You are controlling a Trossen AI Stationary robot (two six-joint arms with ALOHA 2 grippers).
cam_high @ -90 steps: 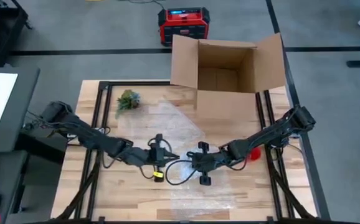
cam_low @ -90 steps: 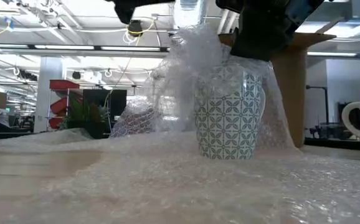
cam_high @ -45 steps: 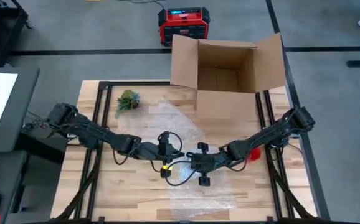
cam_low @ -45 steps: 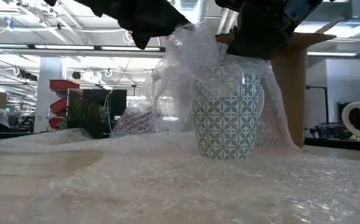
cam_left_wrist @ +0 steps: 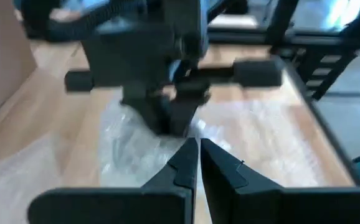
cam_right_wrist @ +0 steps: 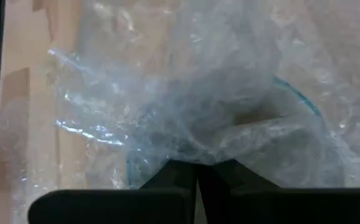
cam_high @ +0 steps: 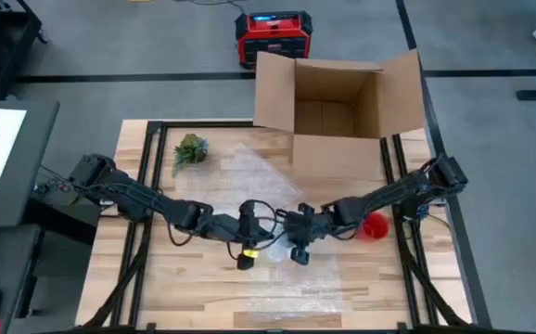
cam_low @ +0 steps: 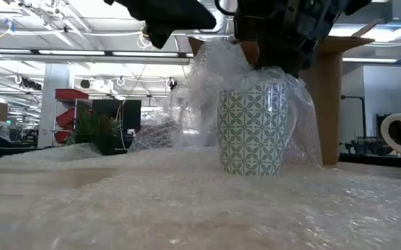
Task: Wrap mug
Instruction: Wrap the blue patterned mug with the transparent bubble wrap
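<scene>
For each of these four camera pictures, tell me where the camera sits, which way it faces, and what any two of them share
High view: above the table, looking down; both arms meet at the bubble wrap.
Low view: at tabletop height, looking level at the patterned mug; both grippers above it.
Left wrist view: behind the shut left gripper, facing the right gripper.
Right wrist view: behind the right gripper's shut fingers, pinching wrap over the mug.
Shared: low and right wrist views both show the wrapped mug.

I see the white ceramic mug with green-teal lattice pattern (cam_low: 250, 130) standing upright near table centre, on the clear bubble wrap sheet (cam_low: 186, 201) spread flat across the wood. I see wrap bunched over its rim and draped down its left and right sides; the patterned front face is bare. Handle visible through the wrap on its right side.
</scene>
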